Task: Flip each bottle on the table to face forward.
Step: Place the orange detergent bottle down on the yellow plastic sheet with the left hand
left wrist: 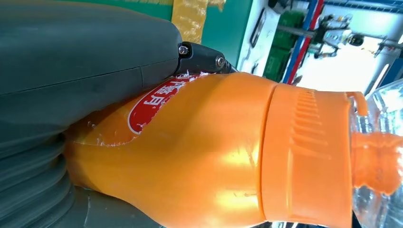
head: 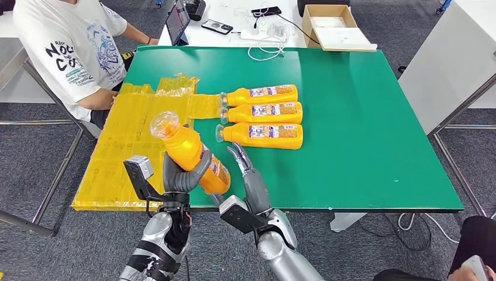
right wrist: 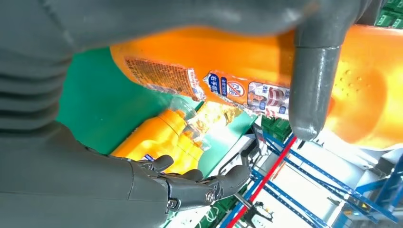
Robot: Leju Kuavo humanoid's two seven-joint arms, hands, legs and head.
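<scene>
Gripped in the left hand (head: pixel 178 175), an orange bottle (head: pixel 190 153) is held above the near edge of the green desk (head: pixel 362 146), tilted, with its clear cap (head: pixel 164 124) pointing up and away from the robot; the grey fingers wrap around its middle, and the left wrist view shows the red label (left wrist: pixel 154 102) against the palm. Right hand (head: pixel 245 170) is just beside the held bottle on its right side, fingers extended and apart toward the far side of the desk, with nothing closed in its grasp; the right wrist view shows a digit lying across the bottle, though whether the right thumb presses on the bottle cannot be told. Beyond the held bottle, three more orange bottles (head: pixel 263 115) lie on their sides in a tight row on the desk, touching one another, caps toward the yellow plastic sheet (head: pixel 134 140) and printed labels facing up. That sheet covers the desk's left part, just left of the held bottle. A person in a white printed T-shirt (head: pixel 70 47) sits at the far-left corner of the desk, and a cardboard box (head: pixel 333 24) rests on a white surface behind the desk.
</scene>
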